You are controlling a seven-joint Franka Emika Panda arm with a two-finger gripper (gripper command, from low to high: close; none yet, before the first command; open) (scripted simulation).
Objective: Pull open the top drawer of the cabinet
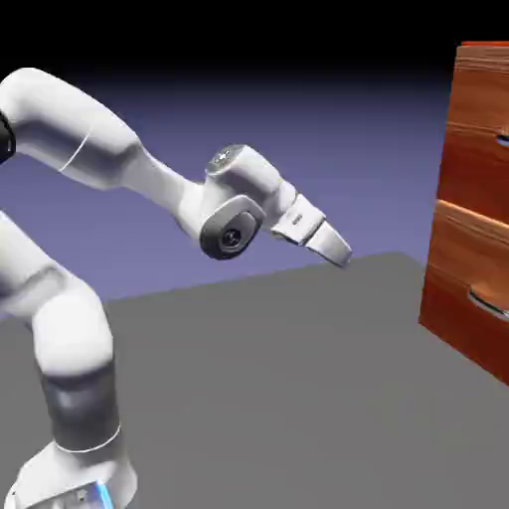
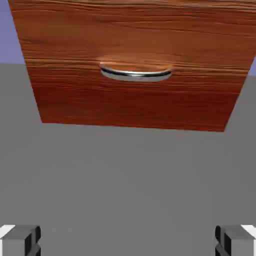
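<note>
Gripper [image 2: 128,241] tips stood wide apart and empty, well apart from the cabinet [image 1: 460,239] and facing its lower drawer [image 2: 135,102], whose curved handle [image 2: 136,75] showed whole. The top drawer [image 1: 477,134] sat shut at the cabinet's upper part, above the lower drawer, its handle [image 1: 503,140] partly cut off in the exterior view.

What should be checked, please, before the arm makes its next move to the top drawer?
1. Pincer open: ok, its tips stand wide apart.
2. Nothing between the tips: ok, only grey surface shows there.
3. Top drawer closed: ok, its front looks flush with the cabinet.
4. Pincer at the top drawer's handle: not ok, it is well short of the cabinet.
5. Pincer aimed at the top handle: not ok, it points downward, below that handle.
</note>
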